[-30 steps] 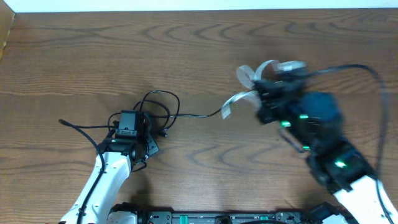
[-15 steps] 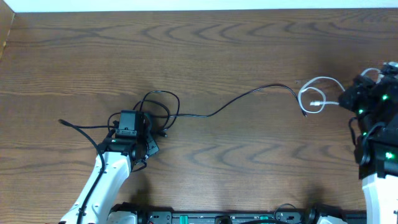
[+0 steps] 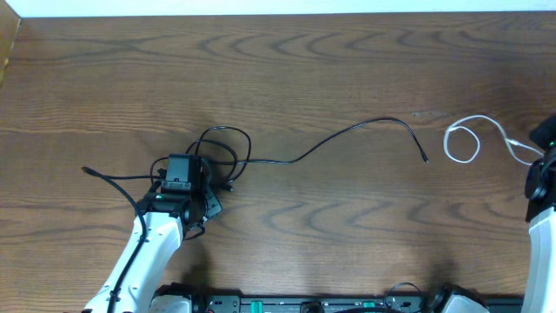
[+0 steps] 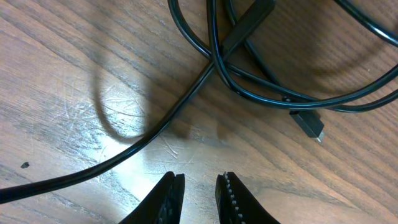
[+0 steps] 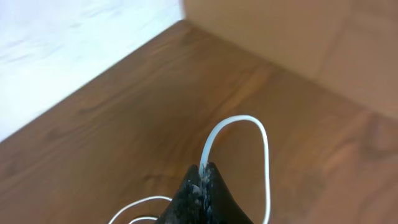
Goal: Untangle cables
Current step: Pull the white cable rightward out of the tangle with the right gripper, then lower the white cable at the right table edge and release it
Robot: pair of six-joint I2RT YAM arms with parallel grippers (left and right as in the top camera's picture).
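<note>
Black-fingered left pincer (image 4: 200, 178): jaws narrowly apart, nothing between them, low over the surface (image 3: 278, 52). Just ahead: black cables (image 4: 214, 62), looped and crossed, one plug (image 4: 309, 124) lying free. Right pincer (image 5: 203, 169): clamped on the white cable (image 5: 239, 117), well apart from the black tangle, near the surface's right edge. Hazards: closing the left pincer on two crossed strands together would likely tighten the knot; released there, the white cable may slide off.
</note>
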